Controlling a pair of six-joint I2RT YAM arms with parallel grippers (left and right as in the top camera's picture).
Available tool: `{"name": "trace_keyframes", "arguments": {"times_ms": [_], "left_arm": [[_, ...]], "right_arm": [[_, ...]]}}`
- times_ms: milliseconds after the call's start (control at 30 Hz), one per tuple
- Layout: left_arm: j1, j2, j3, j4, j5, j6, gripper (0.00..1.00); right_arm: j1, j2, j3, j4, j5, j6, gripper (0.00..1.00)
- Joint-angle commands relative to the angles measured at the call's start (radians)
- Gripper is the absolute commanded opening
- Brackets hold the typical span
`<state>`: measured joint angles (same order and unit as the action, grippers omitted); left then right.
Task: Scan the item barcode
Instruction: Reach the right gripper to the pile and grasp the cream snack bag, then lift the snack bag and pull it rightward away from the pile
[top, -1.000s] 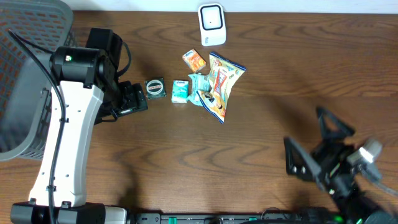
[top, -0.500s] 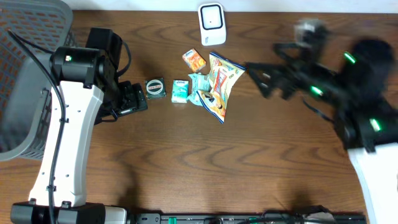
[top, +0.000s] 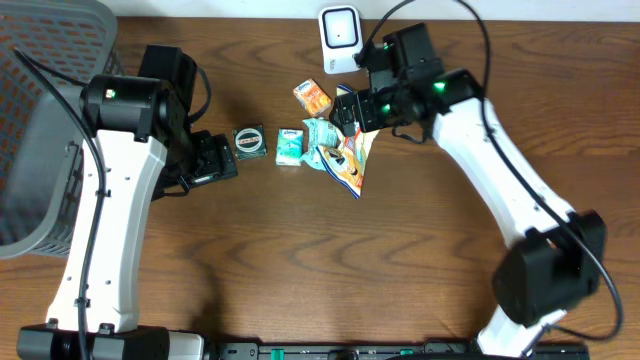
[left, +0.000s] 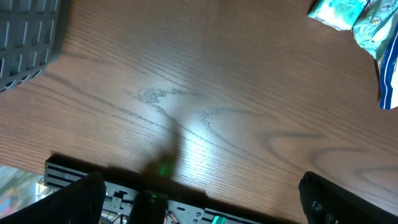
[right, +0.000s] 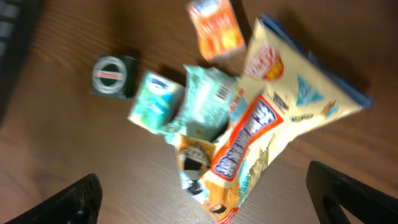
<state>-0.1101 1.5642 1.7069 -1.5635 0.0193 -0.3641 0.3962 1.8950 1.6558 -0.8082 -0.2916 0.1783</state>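
Overhead, the tabletop (top: 420, 240) carries a heap of packs (top: 320, 135), the snack bag (top: 357, 150) the largest; the right fingers (top: 352, 110) hover over its top edge, spread wide, holding nothing. Just beyond stands the white scanner (top: 341, 38). Beside the small tin (top: 249, 141) the left fingers (top: 215, 160) gape empty. Looks like the reach before picking: next, lower onto one pack, pinch it, turn its barcode to the scanner

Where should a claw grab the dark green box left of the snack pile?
Come straight down on the dark green box and pinch its near and far walls. It lies flat and squarish, and those two sides look free; the teal packet sits beside another.
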Motion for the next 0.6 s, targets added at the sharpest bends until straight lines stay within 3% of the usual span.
{"name": "trace_keyframes", "arguments": {"times_ms": [0, 67, 167, 233, 467, 533, 567], "left_arm": [[0.002, 0.004, -0.002, -0.003, -0.013, -0.005, 0.98], [0.002, 0.004, -0.002, -0.003, -0.013, -0.005, 0.98], [0.002, 0.004, -0.002, -0.003, -0.013, -0.005, 0.98], [0.002, 0.004, -0.002, -0.003, -0.013, -0.005, 0.98], [0.002, 0.004, -0.002, -0.003, -0.013, -0.005, 0.98], [0.002, 0.004, -0.002, -0.003, -0.013, -0.005, 0.98], [0.002, 0.004, -0.002, -0.002, -0.013, -0.005, 0.98]], "right_arm": [[0.006, 0.072, 0.021, -0.005, -0.001, 0.079, 0.96], [0.009, 0.106, 0.02, -0.014, -0.003, 0.079, 0.88], [0.011, 0.149, 0.018, -0.027, -0.002, 0.075, 0.64], [0.011, 0.169, 0.018, -0.031, -0.002, 0.075, 0.54], [0.011, 0.227, 0.018, -0.051, 0.011, 0.048, 0.52], [0.011, 0.232, 0.018, -0.071, 0.04, 0.048, 0.43], [0.01, 0.235, 0.017, -0.085, 0.071, 0.048, 0.33]]}}
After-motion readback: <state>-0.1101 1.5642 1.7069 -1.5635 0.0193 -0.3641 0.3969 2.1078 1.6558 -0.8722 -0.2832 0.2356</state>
